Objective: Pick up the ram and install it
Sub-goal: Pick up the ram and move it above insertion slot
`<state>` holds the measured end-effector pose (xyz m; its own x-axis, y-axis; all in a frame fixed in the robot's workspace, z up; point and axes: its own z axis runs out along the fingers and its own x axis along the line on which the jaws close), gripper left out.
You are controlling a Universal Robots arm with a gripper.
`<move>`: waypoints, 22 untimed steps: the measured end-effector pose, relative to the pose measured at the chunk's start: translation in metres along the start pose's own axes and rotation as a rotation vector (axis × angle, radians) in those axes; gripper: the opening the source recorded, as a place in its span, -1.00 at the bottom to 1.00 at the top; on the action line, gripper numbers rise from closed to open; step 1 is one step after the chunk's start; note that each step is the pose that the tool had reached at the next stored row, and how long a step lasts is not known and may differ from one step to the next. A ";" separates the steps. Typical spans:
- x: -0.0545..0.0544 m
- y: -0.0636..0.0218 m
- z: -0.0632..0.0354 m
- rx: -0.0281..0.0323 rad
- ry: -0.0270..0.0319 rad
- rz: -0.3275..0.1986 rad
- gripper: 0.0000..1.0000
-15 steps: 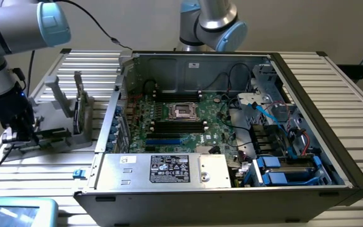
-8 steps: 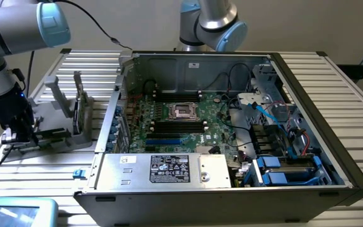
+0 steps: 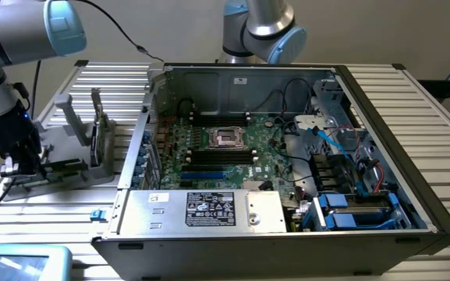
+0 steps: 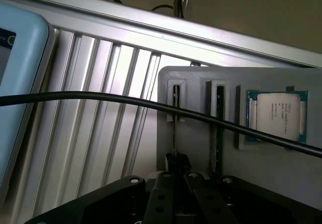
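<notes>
I have the hand (image 3: 20, 168) down at the lower left of the exterior view, over the grey holder (image 3: 92, 172) on the bench (image 3: 436, 134), just beside the open computer case (image 3: 209, 79). Through the wrist camera I see it pinched narrow on the ram (image 4: 173, 133), which stands edge-on in one slot of the holder. A square processor (image 4: 278, 116) sits in its own recess nearby. A black cable (image 4: 100, 97) crosses in front.
</notes>
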<state>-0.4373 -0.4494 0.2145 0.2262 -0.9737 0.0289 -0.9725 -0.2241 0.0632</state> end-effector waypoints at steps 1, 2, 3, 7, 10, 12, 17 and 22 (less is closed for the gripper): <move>0.000 0.0003 -0.0046 0.0001 -0.0001 0.000 -0.78; 0.000 0.0007 -0.0092 0.0002 -0.0001 0.000 -0.78; 0.000 0.0011 -0.0138 0.0001 -0.0001 0.000 -0.78; 0.001 0.0025 -0.0316 -0.0003 -0.0002 0.000 -0.78; 0.001 0.0034 -0.0436 -0.0006 -0.0002 0.000 -0.78; 0.002 0.0039 -0.0517 -0.0003 -0.0003 0.000 -0.78; 0.002 0.0053 -0.0742 -0.0004 -0.0002 0.000 -0.78; 0.003 0.0067 -0.0956 -0.0003 -0.0001 0.003 -0.78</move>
<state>-0.4379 -0.4495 0.3104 0.2233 -0.9743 0.0290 -0.9732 -0.2212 0.0634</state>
